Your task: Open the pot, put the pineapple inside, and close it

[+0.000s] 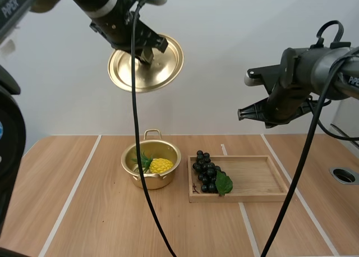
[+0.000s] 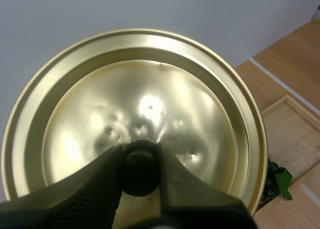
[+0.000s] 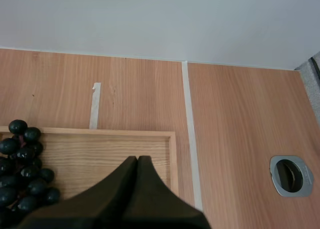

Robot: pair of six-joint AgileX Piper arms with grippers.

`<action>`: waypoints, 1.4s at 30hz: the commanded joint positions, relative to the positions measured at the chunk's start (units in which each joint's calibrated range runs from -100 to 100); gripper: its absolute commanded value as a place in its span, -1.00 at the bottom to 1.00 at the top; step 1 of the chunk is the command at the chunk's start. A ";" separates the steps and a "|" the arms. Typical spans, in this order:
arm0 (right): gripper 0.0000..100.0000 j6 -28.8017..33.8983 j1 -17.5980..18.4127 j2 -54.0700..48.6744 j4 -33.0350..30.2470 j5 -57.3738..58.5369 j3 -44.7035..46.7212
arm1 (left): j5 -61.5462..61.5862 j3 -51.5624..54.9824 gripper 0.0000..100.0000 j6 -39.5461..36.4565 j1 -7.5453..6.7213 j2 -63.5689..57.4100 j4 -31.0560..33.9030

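- Left end effector [image 1: 147, 54]: fingers pinched tight on the black knob [image 2: 139, 171] of the gold lid [image 1: 168, 66], held high up and well apart from the pot [image 1: 151, 182]. The lid is tipped steeply, not flat.
- Right end effector [image 3: 138, 164]: fingers pressed together on nothing, hanging over the wooden tray [image 1: 258, 175] next to the grapes [image 1: 206, 171].
- The pineapple [image 1: 161, 165] is already sitting in the open pot on the bench [image 1: 90, 212], so I'd say we're on the last step, closing.
- Next move, I reckon: level the lid, line it up over the rim, lower it, then let go.
- The left wrist view gives you the grip on the knob up close. The high view is the one for judging lid against pot. The right wrist view adds the tray's edge and the grapes.
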 commanded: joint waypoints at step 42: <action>-1.00 -0.59 -0.21 -0.53 -0.13 -10.33 8.31 | -30.42 31.08 -1.00 4.17 0.19 13.08 -2.03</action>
